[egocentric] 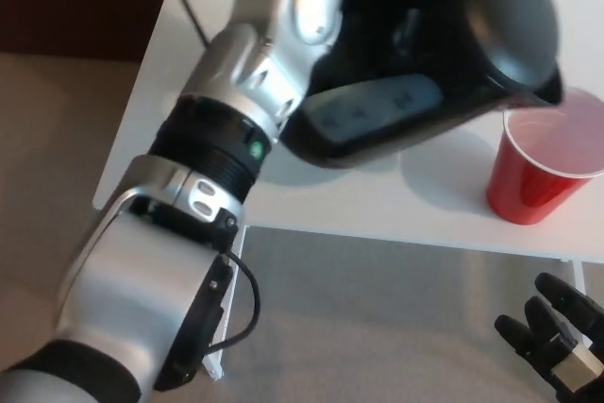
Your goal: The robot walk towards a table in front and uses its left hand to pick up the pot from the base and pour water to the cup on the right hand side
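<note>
Pot above table, cup at right.
Pot (444, 54) tilted over table (377, 195), spout just beside cup (543, 172) rim; right hand (557, 351) below table edge.

No readable text anywhere. The black plastic pot (425, 54) has pale level marks on its translucent window, too blurred to make out as numbers. The red plastic cup (540, 169) is plain, no brand or label.
</note>
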`<state>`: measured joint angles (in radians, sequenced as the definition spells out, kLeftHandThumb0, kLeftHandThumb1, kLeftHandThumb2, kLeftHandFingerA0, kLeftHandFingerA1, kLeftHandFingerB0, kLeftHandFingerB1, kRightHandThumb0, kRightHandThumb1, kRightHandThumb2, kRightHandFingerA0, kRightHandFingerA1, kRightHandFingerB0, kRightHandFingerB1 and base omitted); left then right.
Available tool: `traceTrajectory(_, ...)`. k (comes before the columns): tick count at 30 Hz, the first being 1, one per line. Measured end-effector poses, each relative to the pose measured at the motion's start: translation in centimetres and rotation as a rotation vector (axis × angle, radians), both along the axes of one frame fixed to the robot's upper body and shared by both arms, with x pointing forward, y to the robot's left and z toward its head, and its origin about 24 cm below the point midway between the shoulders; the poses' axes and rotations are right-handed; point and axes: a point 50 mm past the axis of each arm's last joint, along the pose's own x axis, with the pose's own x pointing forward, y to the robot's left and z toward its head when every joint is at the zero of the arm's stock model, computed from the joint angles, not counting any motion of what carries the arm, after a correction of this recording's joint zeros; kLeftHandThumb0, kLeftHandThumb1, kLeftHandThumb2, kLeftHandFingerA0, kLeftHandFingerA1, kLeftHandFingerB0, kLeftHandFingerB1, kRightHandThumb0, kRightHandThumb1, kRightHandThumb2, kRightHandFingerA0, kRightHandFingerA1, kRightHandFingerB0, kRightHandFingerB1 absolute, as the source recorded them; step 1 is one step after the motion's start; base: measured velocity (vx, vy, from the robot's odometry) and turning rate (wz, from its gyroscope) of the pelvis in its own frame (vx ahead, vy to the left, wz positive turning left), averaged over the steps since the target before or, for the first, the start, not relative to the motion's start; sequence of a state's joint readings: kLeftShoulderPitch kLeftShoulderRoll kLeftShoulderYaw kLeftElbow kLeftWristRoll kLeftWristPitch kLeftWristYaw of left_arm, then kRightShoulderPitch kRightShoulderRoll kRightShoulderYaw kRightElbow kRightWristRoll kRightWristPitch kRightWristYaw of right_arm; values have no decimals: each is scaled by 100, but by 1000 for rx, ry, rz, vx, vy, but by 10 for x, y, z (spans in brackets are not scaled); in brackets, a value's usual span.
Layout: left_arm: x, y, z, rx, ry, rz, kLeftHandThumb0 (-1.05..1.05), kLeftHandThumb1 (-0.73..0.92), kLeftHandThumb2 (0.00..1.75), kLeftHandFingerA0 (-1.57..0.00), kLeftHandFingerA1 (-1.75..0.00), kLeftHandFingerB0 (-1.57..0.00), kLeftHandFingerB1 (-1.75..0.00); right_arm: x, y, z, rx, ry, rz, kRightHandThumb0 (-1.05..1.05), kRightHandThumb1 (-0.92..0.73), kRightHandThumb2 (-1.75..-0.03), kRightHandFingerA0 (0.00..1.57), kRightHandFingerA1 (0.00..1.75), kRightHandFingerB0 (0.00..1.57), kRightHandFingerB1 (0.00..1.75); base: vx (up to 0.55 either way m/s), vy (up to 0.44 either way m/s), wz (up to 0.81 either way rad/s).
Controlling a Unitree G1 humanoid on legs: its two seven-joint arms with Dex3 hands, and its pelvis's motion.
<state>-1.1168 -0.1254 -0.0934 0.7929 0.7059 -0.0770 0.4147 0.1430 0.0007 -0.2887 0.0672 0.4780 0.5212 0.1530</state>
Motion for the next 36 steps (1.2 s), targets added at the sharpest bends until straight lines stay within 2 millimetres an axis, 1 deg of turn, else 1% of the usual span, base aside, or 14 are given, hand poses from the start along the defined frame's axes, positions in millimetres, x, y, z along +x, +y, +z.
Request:
traceTrajectory(4, 6, 26, -8, -136, 99, 57, -17, 61, 53, -79, -174, -72, -166, 0, 0, 0, 0, 1, 0, -36, -64, -59, 31, 60, 20, 38, 0, 0, 0)
traceTrajectory(5, 7, 30, -10, -156, 116, 66, -16, 63, 55, -83, -175, -53, -175, 0, 0, 0, 0, 1, 0, -37, -65, -59, 25, 54, 18, 38, 0, 0, 0)
traceTrajectory(15, 7, 69, -47, -448, 299, 112, -9, 63, 55, -76, -175, -50, -169, -2, 0, -1, 3, 1, 2, -36, -70, -60, 26, 58, 19, 40, 0, 0, 0)
traceTrajectory(16, 7, 71, -51, -470, 313, 113, -9, 62, 56, -75, -145, -51, -165, -2, 0, -1, 3, 2, 2, -31, -48, -98, 25, 62, 13, 53, 0, 0, 0)
traceTrajectory(17, 6, 73, -56, -504, 332, 114, -14, 64, 49, -64, -168, -61, -160, -2, 0, -1, 3, 2, 3, -36, -69, -62, 24, 57, 19, 42, 0, 0, 0)
traceTrajectory(22, 2, 73, -83, -672, 436, 108, -25, 61, 57, -71, -162, -62, -148, -1, 1, 0, 4, -3, 13, -37, -70, -62, 23, 54, 16, 40, 0, 0, 0)
traceTrajectory(24, 2, 74, -89, -718, 464, 109, -17, 62, 55, -69, -175, -54, -171, -1, 2, 0, 5, -7, 16, -38, -68, -62, 23, 58, 16, 41, 0, 0, 0)
traceTrajectory(27, 1, 74, -98, -773, 502, 101, -14, 64, 51, -68, -175, -53, -175, 0, 2, 1, 5, -14, 19, -37, -72, -62, 26, 59, 19, 41, 0, 0, 0)
traceTrajectory(28, 0, 75, -102, -789, 515, 95, -18, 56, 58, -64, -140, -57, -131, 0, 2, 1, 5, -16, 19, -38, -70, -61, 24, 57, 18, 40, 0, 0, 0)
traceTrajectory(29, 0, 75, -104, -804, 527, 87, -18, 56, 58, -64, -140, -57, -131, 0, 2, 1, 4, -18, 19, -38, -70, -61, 24, 57, 18, 40, 0, 0, 0)
traceTrajectory(30, 0, 75, -106, -813, 537, 80, -29, 56, 56, -69, -84, -63, -72, 1, 2, 2, 4, -21, 20, -39, -69, -60, 25, 60, 19, 41, 0, 0, 0)
traceTrajectory(31, 0, 76, -107, -820, 544, 67, -55, 39, 76, 0, -23, -3, -23, 3, 2, 3, 3, -26, 21, -38, -68, -62, 24, 63, 20, 43, 0, 0, 0)
traceTrajectory(32, 0, 77, -107, -818, 548, 60, -62, 40, 75, 0, -10, 0, -9, 3, 2, 4, 3, -30, 22, -33, -46, -97, 25, 63, 13, 54, 0, 0, 0)
traceTrajectory(36, 2, 82, -108, -788, 602, 15, -68, 43, 72, 0, 0, 0, 0, 7, 3, 6, 3, -43, 26, -35, -45, -96, 27, 64, 12, 53, 0, 0, 0)
